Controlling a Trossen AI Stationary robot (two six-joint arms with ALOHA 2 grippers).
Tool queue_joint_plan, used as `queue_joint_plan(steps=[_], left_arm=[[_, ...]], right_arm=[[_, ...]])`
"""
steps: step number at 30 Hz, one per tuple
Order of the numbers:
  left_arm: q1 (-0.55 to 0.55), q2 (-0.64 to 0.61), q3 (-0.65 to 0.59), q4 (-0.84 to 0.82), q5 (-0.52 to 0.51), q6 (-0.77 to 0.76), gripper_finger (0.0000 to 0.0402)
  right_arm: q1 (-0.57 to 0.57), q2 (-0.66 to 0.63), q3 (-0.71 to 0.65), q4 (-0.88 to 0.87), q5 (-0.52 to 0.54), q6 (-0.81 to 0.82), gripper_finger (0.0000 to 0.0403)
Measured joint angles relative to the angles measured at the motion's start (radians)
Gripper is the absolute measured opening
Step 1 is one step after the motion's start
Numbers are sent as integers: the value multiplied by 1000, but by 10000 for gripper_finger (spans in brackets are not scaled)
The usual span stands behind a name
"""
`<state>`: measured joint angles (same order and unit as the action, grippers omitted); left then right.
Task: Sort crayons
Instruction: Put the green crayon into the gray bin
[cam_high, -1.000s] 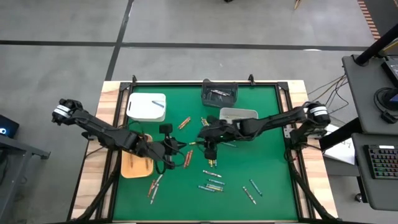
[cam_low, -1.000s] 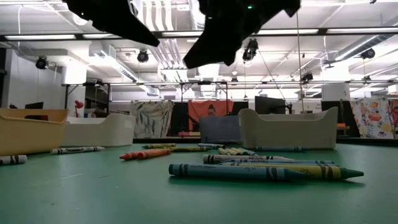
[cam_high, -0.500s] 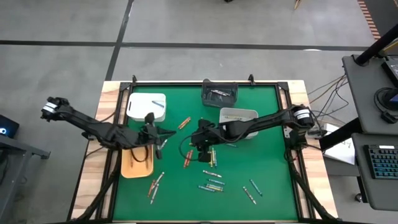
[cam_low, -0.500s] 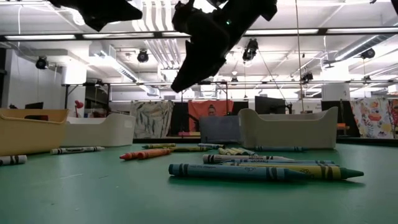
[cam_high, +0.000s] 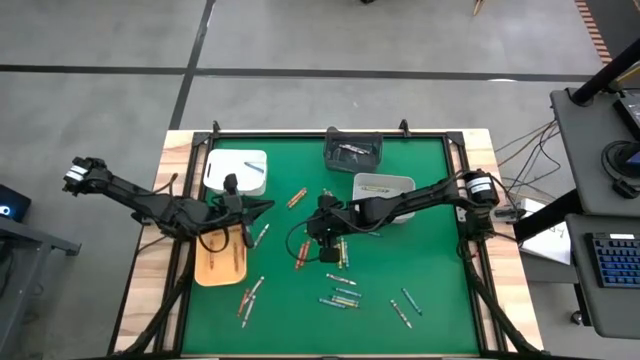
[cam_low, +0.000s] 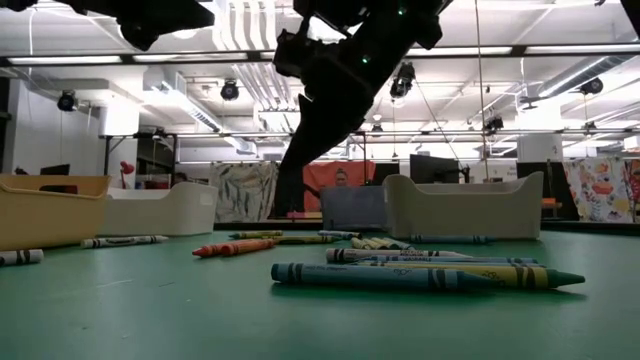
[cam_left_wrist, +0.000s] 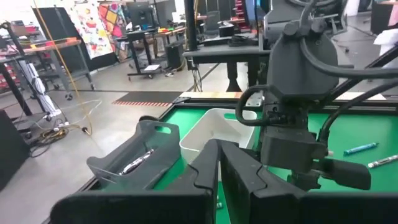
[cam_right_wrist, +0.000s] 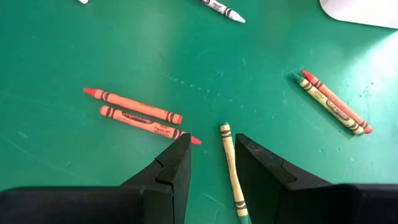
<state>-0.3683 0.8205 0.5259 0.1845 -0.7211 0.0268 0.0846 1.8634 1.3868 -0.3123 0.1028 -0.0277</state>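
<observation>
Several crayons lie loose on the green mat (cam_high: 420, 240). Two orange crayons (cam_right_wrist: 138, 114) lie side by side, a yellow-green crayon (cam_right_wrist: 231, 171) lies beside them, and an orange and yellow-green pair (cam_right_wrist: 333, 102) lies farther off. My right gripper (cam_right_wrist: 212, 144) hangs open just above the mat near the table's middle (cam_high: 312, 236). The yellow-green crayon shows between its fingers, untouched. My left gripper (cam_high: 267, 206) is shut and holds nothing. It points level over the mat beside the tan tray (cam_high: 220, 265).
A white tray (cam_high: 236, 170) stands at the far left, a dark grey bin (cam_high: 353, 150) at the far middle and a pale bin (cam_high: 383, 186) to its right. More crayons (cam_high: 345, 295) lie toward the near edge, with a teal one (cam_low: 380, 277) closest.
My left gripper has drawn back from the table's middle toward the far left and risen, staying shut. My right gripper has sunk toward the mat, tipping further downward over the orange crayons, its fingers still apart.
</observation>
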Motion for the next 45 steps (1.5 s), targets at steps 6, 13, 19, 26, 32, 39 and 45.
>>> queue_joint_plan(steps=[6, 13, 19, 26, 32, 39, 45], left_arm=[[0, 12, 0, 1, -1, 11, 0], [0, 26, 0, 4, -3, 13, 0], [-1, 26, 0, 3, -3, 13, 0], [-1, 26, 0, 3, -3, 17, 0], [-1, 26, 1, 2, -3, 17, 0], [-1, 29, 1, 1, -3, 17, 0], [-1, 29, 1, 1, -3, 17, 0]], right_arm=[[0, 1, -4, 5, 1, -15, 122], [-5, 59, -4, 65, 6, -60, 132], [-18, 138, 2, 79, 85, -95, 132], [-49, 176, 8, 77, 80, -65, 132], [-65, 184, 8, 82, 50, -50, 132], [-68, 186, 8, 84, 21, -35, 100], [-67, 186, 8, 85, 15, -35, 45]])
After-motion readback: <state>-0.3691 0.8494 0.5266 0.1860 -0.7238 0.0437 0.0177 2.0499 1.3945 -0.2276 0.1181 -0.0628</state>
